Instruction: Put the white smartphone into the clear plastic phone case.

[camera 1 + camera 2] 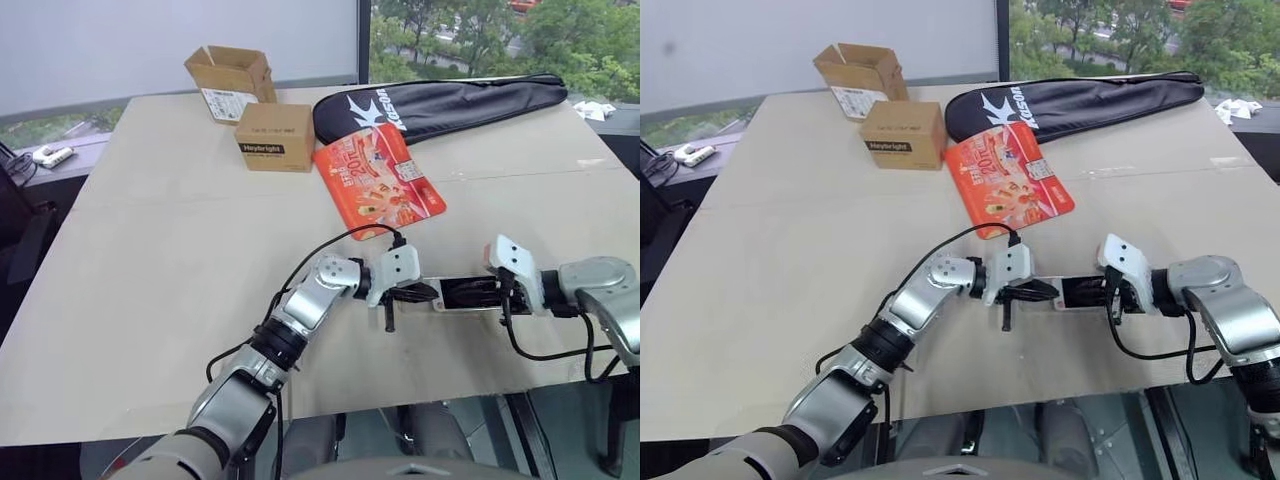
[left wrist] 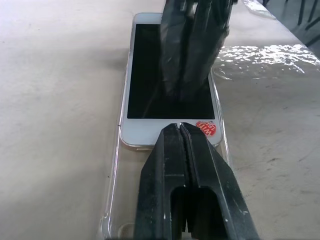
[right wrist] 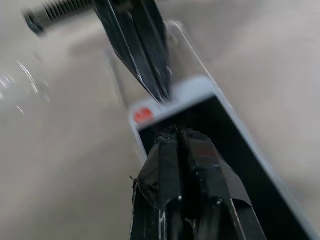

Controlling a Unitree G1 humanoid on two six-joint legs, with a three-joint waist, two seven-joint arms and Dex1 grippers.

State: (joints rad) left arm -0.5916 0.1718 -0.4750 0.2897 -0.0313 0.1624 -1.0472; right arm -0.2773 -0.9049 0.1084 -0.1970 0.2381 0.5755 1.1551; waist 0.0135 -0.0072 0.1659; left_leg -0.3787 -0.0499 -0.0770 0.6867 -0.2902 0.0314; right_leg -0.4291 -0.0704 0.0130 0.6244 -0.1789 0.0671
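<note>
While flat, white smartphone [image 2: 170,95] lies lengthwise between claws.

The white smartphone [image 2: 170,95] has a glossy black glass screen and smooth white bezel; the clear plastic phone case [image 2: 116,200] is thin, transparent and shiny; the table [image 1: 150,260] looks matt and slightly rough; the red-orange packet [image 1: 378,183] is glossy printed plastic; two boxes [image 1: 275,137] are plain matt cardboard.
</note>
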